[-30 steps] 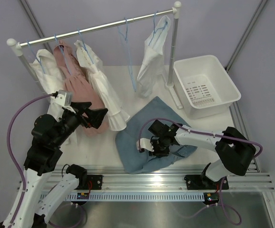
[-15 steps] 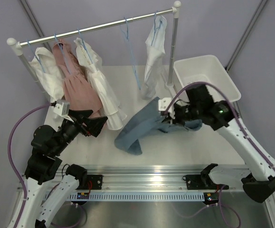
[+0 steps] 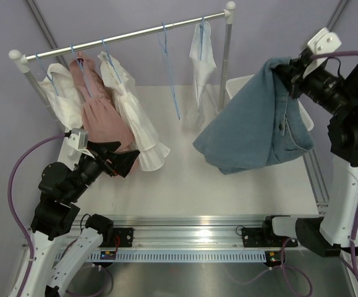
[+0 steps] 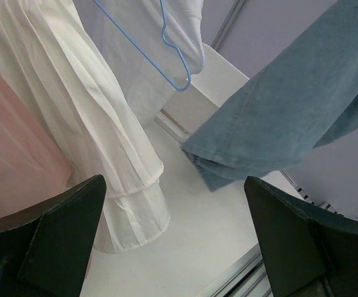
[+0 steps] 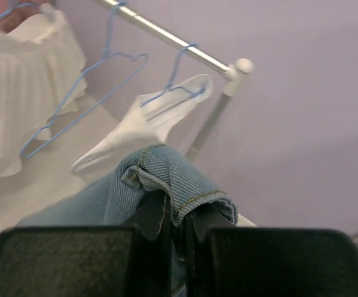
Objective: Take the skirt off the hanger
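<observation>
White table (image 3: 185, 185) below; right tool (image 5: 175, 213) clamps denim skirt (image 3: 253, 130) aloft; left tool (image 3: 123, 159) wide.

The white bench (image 3: 185, 179) carries a clothes rack of white posts and a silver metal rail (image 3: 135, 36) standing along its far edge, and a white rectangular plastic basket (image 3: 239, 85) at the far right corner, just beside the rack's right post and mostly hidden in the top view.

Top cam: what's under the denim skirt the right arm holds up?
The denim skirt, clamped in the right gripper, hides most of the white bin in the top view. Only the bin's left corner and a bit of its right edge show. Most of its inside and remaining rim are covered.
</observation>
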You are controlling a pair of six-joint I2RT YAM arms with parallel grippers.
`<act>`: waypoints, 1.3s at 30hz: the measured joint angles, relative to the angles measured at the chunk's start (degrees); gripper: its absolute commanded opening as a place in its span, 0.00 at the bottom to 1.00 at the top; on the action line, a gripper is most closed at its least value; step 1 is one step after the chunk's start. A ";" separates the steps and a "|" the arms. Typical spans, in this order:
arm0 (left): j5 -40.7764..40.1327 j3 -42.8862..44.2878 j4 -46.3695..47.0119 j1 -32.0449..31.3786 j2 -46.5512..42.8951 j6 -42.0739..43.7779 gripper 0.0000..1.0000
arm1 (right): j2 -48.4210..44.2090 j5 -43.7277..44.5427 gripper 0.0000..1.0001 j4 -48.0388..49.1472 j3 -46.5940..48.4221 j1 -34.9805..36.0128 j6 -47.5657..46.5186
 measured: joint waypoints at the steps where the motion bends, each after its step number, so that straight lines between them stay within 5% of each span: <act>1: 0.00 0.26 -0.09 0.00 0.07 0.04 0.99 | 1.99 0.72 0.00 1.38 2.93 -1.64 1.88; 8: 0.17 1.42 -0.52 0.00 0.02 0.66 0.99 | 15.30 8.85 0.00 9.77 15.78 -9.66 12.39; 22: 0.15 1.42 -1.29 0.00 -0.66 1.64 0.99 | 29.31 22.64 0.00 22.84 25.66 -11.98 19.89; 25: 0.15 1.42 -1.40 0.00 -0.94 1.97 0.99 | 28.52 22.21 0.00 25.83 20.85 -12.15 20.44; 33: -0.72 3.32 -4.52 0.00 -0.94 2.78 0.99 | 20.37 14.82 0.02 30.40 -16.33 -12.31 20.92; 37: -1.60 3.82 -4.55 0.00 -0.90 2.58 0.99 | 20.41 11.39 0.16 28.11 -26.69 -12.31 20.06; 39: -1.99 3.89 -4.55 0.00 -0.74 2.21 0.99 | 20.59 9.73 0.35 25.57 -27.89 -12.31 19.17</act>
